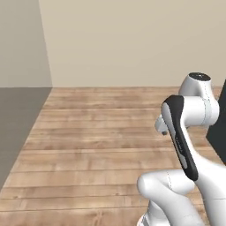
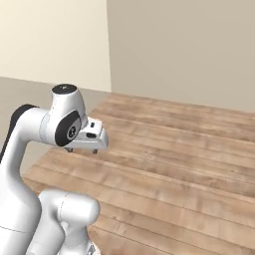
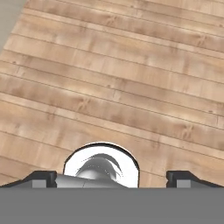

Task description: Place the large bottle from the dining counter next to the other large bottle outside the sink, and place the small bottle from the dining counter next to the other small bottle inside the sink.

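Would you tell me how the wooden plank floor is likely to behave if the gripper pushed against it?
The plank floor looks flat and rigid, so it probably would not give. Its smooth finish suggests the open gripper might slide, though the board seams could catch a tip.

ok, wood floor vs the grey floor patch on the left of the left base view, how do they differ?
The wood floor is warm brown with grain and visible plank seams; the grey floor patch is a flat, uniform grey with no seams. The wood floor covers most of the ground ahead of the arm; the grey floor patch is a narrow strip along the left edge. Both are level and run up to the beige wall, but only the grey patch carries nothing.
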